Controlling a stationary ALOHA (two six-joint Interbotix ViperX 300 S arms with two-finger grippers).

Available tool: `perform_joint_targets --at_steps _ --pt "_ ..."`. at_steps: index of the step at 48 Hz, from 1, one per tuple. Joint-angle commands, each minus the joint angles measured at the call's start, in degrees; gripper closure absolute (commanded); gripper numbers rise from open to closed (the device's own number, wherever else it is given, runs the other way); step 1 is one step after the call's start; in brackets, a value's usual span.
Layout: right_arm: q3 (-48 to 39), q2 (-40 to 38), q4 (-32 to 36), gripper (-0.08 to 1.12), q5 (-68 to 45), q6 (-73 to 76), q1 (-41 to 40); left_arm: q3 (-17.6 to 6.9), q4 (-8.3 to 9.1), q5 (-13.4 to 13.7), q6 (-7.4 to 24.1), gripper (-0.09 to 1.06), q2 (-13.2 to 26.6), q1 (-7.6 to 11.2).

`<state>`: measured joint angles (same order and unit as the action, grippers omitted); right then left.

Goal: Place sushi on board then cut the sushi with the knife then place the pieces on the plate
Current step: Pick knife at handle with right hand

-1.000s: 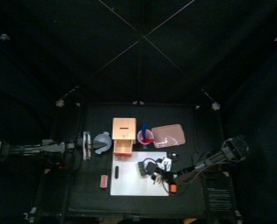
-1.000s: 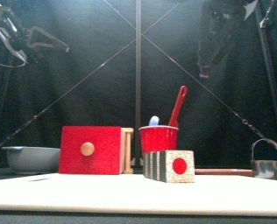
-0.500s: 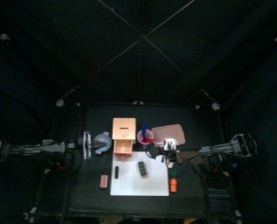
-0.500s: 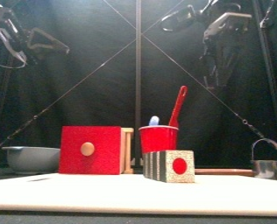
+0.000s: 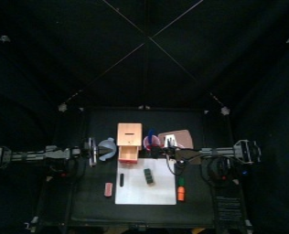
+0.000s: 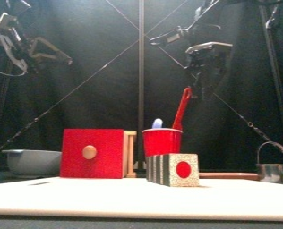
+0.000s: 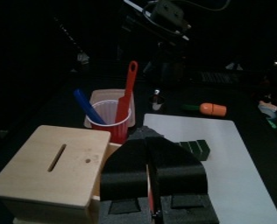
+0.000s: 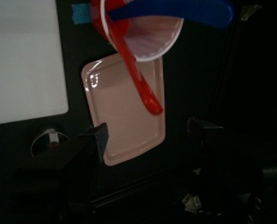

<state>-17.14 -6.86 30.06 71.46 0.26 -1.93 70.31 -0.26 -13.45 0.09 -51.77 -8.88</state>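
**Over the red cup: right claw going for the knife**

On the white cutting board (image 5: 154, 187) the sushi roll (image 6: 174, 169) is already sitting, a dark green block with its red-centred end facing the front. So I'd call the first step done, and we're at the "get the knife" part.

The right claw (image 8: 149, 133) hangs above the red cup (image 6: 162, 141), which stands on the surface behind the board, just beside the wooden box (image 6: 96, 154). Its jaws are spread wide and empty. In the wrist view, the red knife (image 8: 138, 83) and the pink tray (image 8: 129, 118) sit in the gap between them. The red knife leans out of the cup with its long end up, and the blue knife (image 6: 158, 123) pokes up much shorter next to it.

The left claw (image 7: 151, 144) is off to the left by the blue-grey bowl (image 6: 30, 161), jaws pressed together with nothing in them, so it looks parked.

Next move, as I read it: the right claw drops onto the red knife's upper end, straddles it, and squeezes. Then it pulls up along the knife's lean so the cup doesn't tip or get dragged along. The blue knife is close by, so the jaws need to land on the red one only. After that it's over to the board for the cut.
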Motion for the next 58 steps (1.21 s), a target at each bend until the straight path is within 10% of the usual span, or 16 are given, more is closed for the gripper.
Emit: perform_joint_targets --at_steps 1,35,58 --pt "5.4 2.5 0.6 0.03 1.9 -0.4 -0.4 -0.5 -0.26 -0.5 0.0 0.81 0.3 -0.44" --pt "9.3 8.8 -0.3 0.04 3.3 -2.9 -2.5 0.7 -0.79 -0.5 0.0 0.81 0.3 -0.53" --pt "8.5 8.8 -0.3 0.39 3.9 -2.9 -2.6 0.9 -0.79 -0.4 -0.1 0.81 0.3 -0.53"
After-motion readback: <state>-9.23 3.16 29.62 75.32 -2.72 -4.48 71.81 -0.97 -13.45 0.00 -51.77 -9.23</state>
